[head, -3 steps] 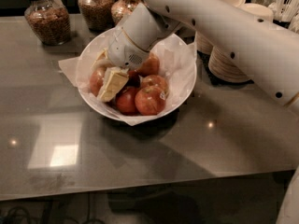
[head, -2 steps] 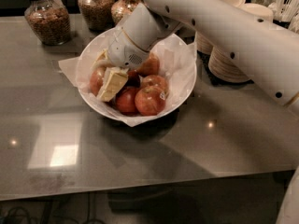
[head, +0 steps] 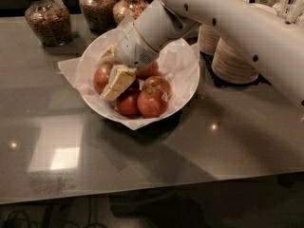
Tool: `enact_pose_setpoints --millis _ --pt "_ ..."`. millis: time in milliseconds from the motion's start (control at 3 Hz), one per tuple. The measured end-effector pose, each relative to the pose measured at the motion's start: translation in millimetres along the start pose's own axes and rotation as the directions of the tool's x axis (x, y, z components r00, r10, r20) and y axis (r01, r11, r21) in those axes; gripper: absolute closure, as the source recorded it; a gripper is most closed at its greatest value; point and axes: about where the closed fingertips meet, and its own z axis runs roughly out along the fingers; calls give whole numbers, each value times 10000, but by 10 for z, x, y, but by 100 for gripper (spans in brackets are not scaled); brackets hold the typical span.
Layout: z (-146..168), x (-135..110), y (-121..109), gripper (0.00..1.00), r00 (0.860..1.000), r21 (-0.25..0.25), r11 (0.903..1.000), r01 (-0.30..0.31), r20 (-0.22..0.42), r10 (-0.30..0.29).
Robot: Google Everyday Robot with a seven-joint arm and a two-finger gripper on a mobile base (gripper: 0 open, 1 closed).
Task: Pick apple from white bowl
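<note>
camera view | gripper (head: pixel 105 79) is lowered into the white bowl (head: pixel 84 68) on the bench (head: pixel 190 156) | fingers (head: pixel 118 80) are closed, one on either side of the apple (head: pixel 100 76) | apple lies at the bowl's left among other red apples, one stickered (head: pixel 152 102) | tan paper bowl stacks (head: pixel 232 61) and glass jars (head: pixel 47 18) are seen behind

White, smooth-shelled robot arm (head: pixel 237 23) dotted with small dark screw holes, ending in a grey-white cylindrical wrist (head: pixel 145 34) with a thin tan ring; cream gripper (head: pixel 111 78), seemingly plastic, inside white bowl (head: pixel 95 103), left.
</note>
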Motion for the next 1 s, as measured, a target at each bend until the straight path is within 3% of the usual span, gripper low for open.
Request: enact_pose_setpoints --millis 1000 --pt "-161 -85 35 100 9988 512 9982 300 384 -320"
